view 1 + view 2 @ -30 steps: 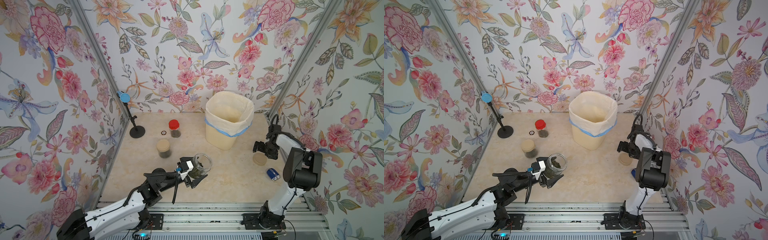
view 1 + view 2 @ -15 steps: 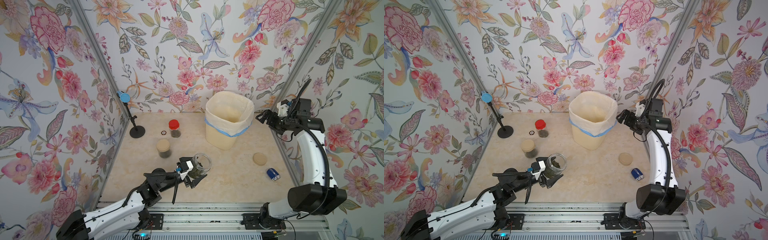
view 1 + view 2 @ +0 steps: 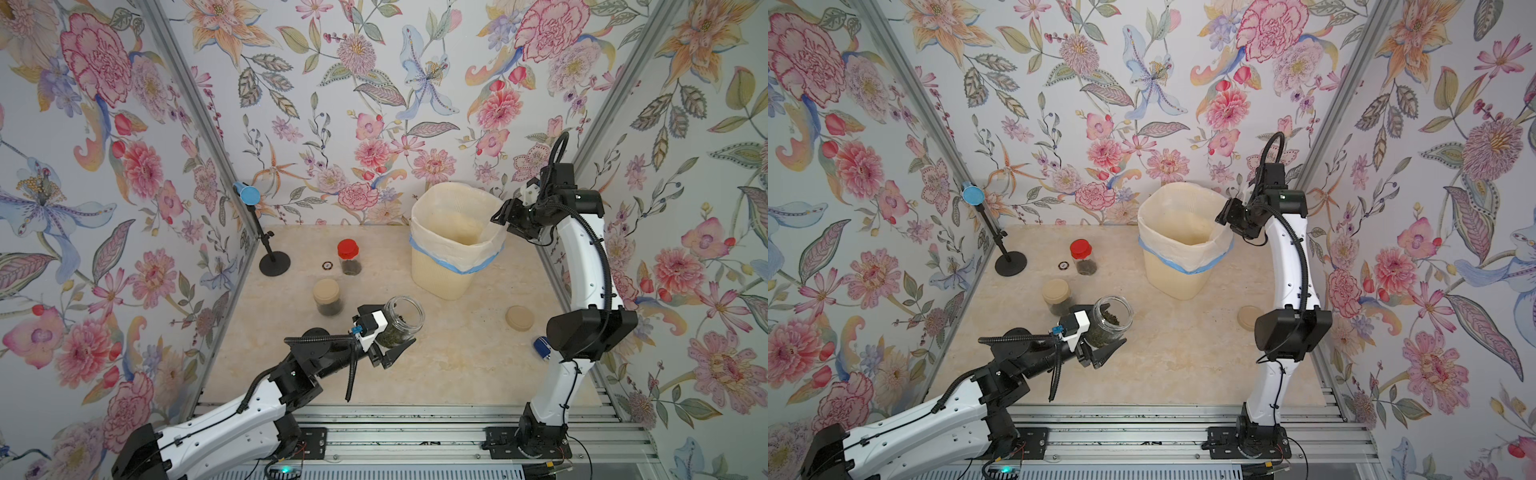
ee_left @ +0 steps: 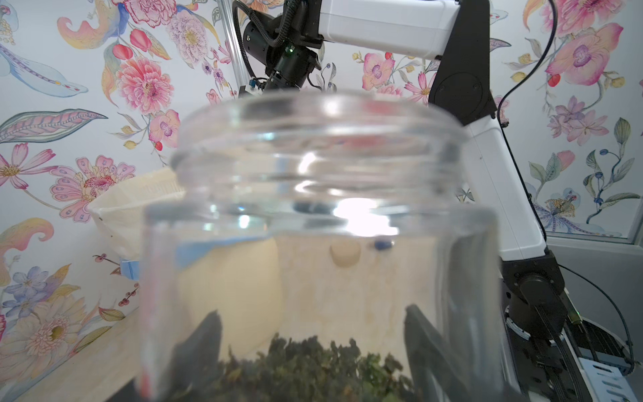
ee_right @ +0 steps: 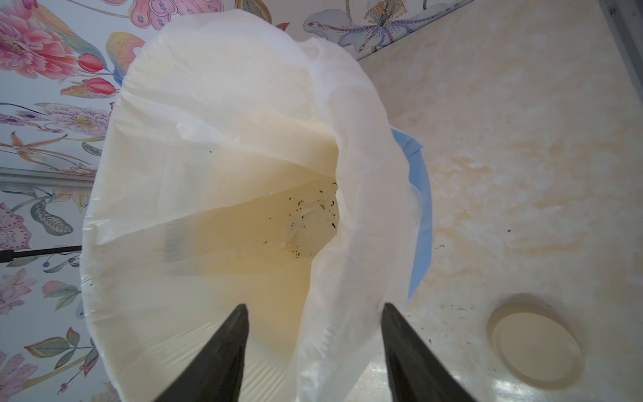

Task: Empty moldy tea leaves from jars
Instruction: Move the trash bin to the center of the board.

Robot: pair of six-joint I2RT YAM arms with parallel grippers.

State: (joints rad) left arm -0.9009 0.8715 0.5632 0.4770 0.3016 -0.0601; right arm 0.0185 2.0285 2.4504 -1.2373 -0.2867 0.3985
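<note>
Early stage: one jar uncapped and lifted, no pour made yet, going by how things lie.

Left gripper [image 3: 392, 336]: jaws clamped round the open jar [image 3: 405, 318], held tilted off the worktop [image 3: 449, 374], tea leaves [image 4: 306, 365] inside. Its loose lid [image 3: 519, 318] lies flat near the right arm's base. Beige-lidded jar [image 3: 328, 297] and red-capped jar [image 3: 348, 257] stand capped and full, so three jars are left to empty. Bin [image 3: 440, 278] holds only a few dark specks in its liner [image 5: 348, 104]. Right gripper [image 5: 314, 306]: jaws part-open, straddling the liner's rim, gripping nothing. Room: bare worktop between open jar and bin, a clear path. The bin is near the back wall, with the right arm crowding its right rim. The beige-lidded jar is just beside the left wrist.
</note>
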